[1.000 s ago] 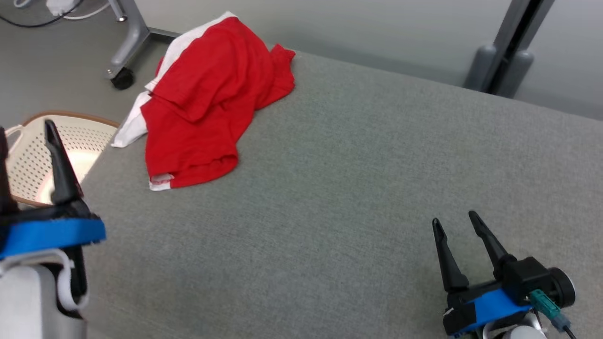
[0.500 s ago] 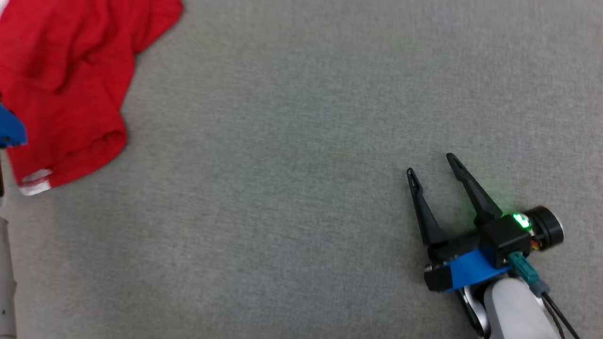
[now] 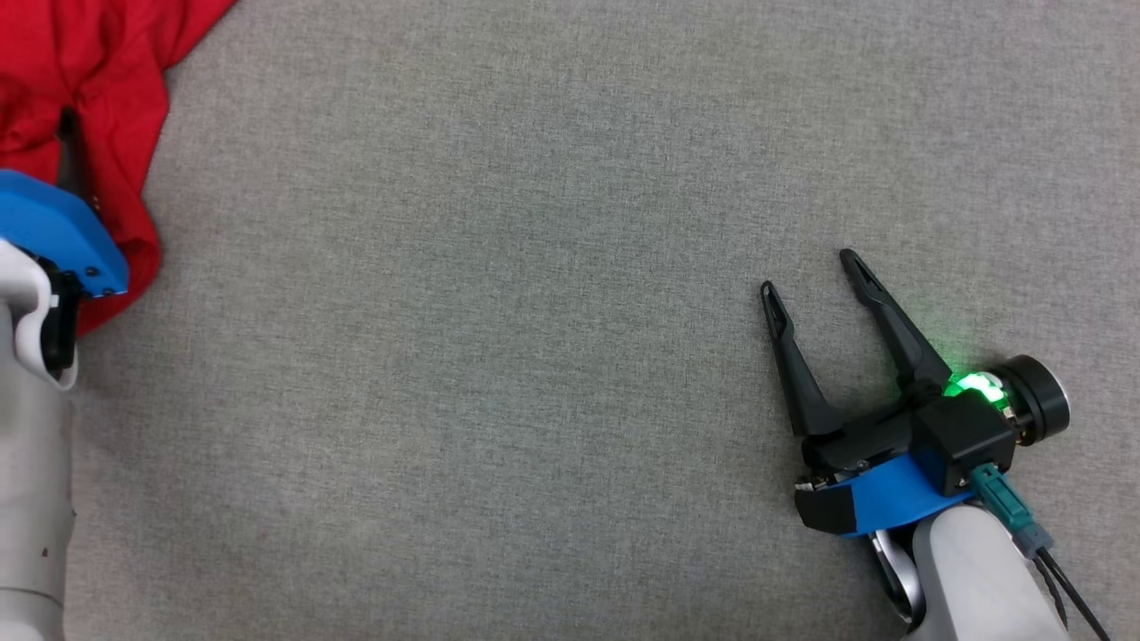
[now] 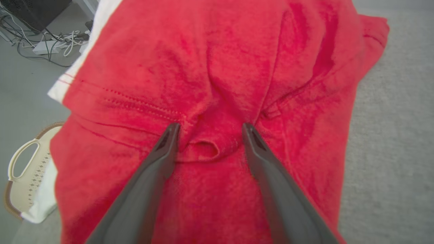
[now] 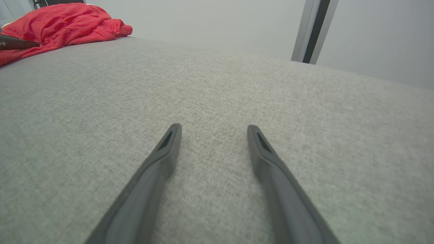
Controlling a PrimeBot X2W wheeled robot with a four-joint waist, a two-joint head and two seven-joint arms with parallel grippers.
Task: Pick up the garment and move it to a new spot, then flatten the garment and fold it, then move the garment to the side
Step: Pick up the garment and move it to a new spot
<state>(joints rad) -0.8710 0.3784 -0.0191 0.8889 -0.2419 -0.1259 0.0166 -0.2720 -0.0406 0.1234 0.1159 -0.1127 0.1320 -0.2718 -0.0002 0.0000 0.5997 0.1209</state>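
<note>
The garment (image 4: 237,67) is a crumpled red shirt with white trim, lying at the table's far left corner (image 3: 53,80). My left gripper (image 4: 208,130) stands open with both fingertips pressed down into the red cloth and a small raised fold between them. Its blue mount (image 3: 53,231) shows at the head view's left edge. My right gripper (image 3: 807,272) is open and empty, low over bare table at the right, far from the garment (image 5: 64,23).
The grey cloth-covered table (image 3: 534,356) stretches wide between the two grippers. Off its left edge, a cream perforated basket (image 4: 23,176) stands on the floor, with cables (image 4: 51,44) beyond. A grey post (image 5: 312,30) rises behind the table.
The head camera has tipped down and shifted, so the garment now sits at the picture's top left. My left gripper has reached forward onto the garment. The right gripper stays open.
</note>
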